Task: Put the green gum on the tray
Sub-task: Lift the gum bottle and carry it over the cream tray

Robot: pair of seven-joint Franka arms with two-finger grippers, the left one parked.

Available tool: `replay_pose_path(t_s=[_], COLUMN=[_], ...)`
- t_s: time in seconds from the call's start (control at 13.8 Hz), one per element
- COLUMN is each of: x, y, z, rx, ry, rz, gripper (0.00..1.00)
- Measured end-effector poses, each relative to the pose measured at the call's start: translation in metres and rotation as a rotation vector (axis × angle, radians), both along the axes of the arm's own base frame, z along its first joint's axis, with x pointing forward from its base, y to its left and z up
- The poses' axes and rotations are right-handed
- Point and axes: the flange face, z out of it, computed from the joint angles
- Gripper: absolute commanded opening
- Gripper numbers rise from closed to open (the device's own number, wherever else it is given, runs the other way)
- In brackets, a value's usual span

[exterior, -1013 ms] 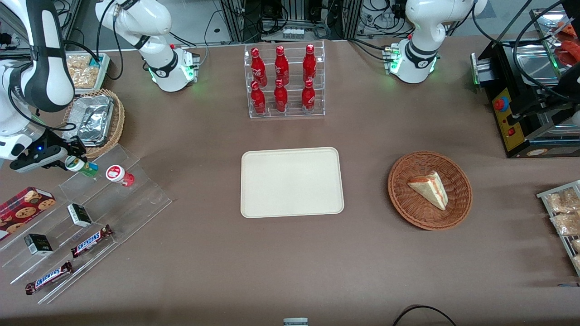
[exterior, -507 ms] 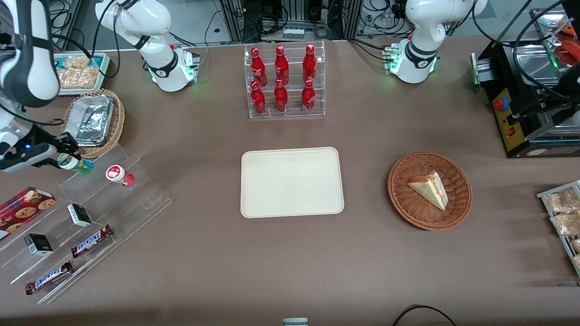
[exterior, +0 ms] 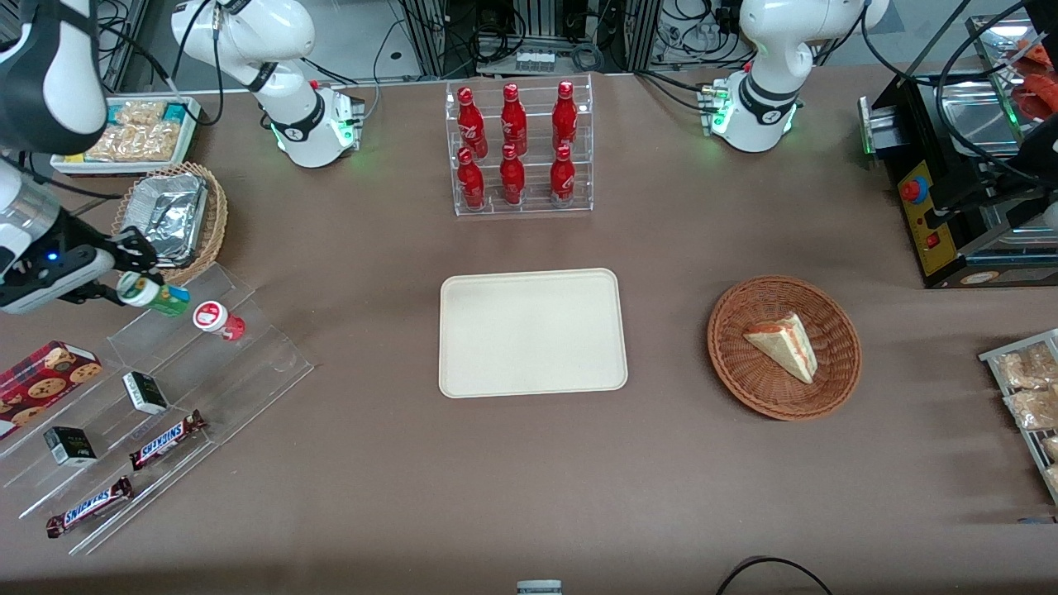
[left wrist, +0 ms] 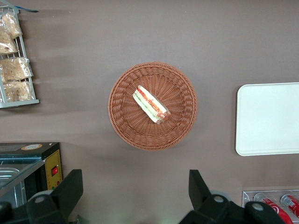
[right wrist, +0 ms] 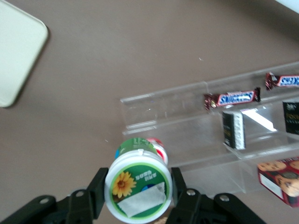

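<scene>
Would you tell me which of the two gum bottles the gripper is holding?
The green gum, clamped in the gripper above the acrylic shelf; the red gum stands free.

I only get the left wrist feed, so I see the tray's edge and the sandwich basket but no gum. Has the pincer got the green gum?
Observer: Yes. The pincer is shut on the green gum, with its fingers either side of the white lid.
Operator: Where is that relative to the tray?
Observer: Toward the working arm's end of the table, over the clear stepped shelf. The tray has nothing on it.
Operator: Anything close to the gum?
Observer: A red gum bottle sits on the shelf well below it, nearer the front camera.
</scene>
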Motion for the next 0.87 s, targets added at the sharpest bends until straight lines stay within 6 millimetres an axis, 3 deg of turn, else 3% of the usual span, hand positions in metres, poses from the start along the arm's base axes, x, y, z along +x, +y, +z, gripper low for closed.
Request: replay_pose_path(t_s=[0.51, 0.65, 0.87], x=[-0.003, -0.005, -0.009], y=[0.142, 0.188, 0.278], z=[0.012, 0.000, -0.033], rx=[0.027, 0.013, -0.046], ry=[0.033, 0.056, 0.063], rz=[-0.122, -0.180, -0.276], gripper=[0.00, 0.00, 0.00])
